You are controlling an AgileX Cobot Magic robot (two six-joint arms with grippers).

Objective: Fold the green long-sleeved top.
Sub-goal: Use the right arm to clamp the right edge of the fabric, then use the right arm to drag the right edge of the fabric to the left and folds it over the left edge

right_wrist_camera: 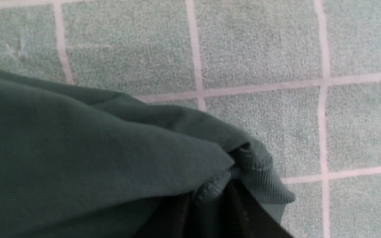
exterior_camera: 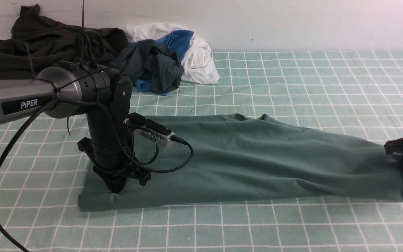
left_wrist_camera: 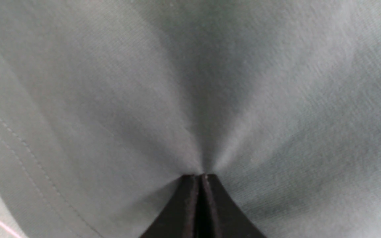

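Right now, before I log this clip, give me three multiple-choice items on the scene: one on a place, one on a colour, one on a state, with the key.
1. Where does the pile of spare clothes lie?
A. far left, by the wall
B. near right corner
C. middle of the table

2. What colour is the table cover?
A. plain red
B. light green with a white grid
C. black

3. What is the left gripper doing?
A. hanging open in the air
B. shut on a white shirt
C. shut on the green long-sleeved top

Key: 1 A, the heap sits at the far left against the wall. 2 B, pale lines cross the green cover in squares. 3 C, the left wrist view shows green fabric puckering into closed jaws.
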